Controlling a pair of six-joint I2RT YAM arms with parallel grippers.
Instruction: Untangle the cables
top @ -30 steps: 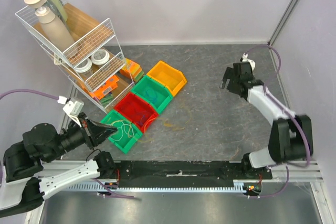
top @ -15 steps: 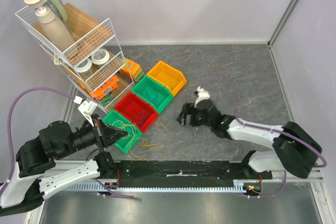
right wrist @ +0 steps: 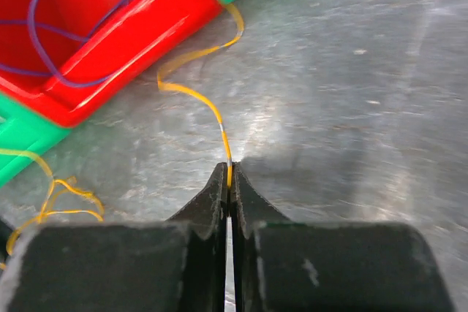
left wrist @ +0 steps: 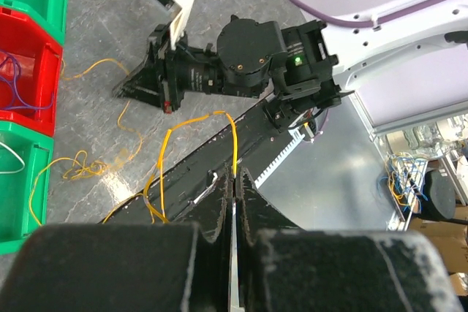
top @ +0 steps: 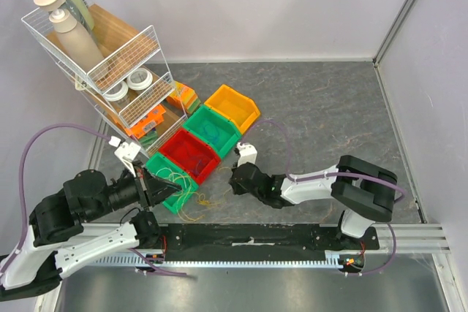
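Beside the green bin [top: 156, 164], the cables [top: 194, 208] lie on the table [top: 329, 129] in a loose yellow knot (part spilling from the bin). Both the left gripper [left wrist: 234, 180] and the right gripper [right wrist: 229, 182] pinch one strand each, jaws closed. Untangling looks barely begun, with the knot not yet pulled apart.

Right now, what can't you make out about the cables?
1. Top view: cables too thin to trace crossings.
2. Left wrist: cable end hidden inside shut left gripper; lower loops pass behind its body.
3. Right wrist: red bin blurred; cable end hidden inside shut right gripper.
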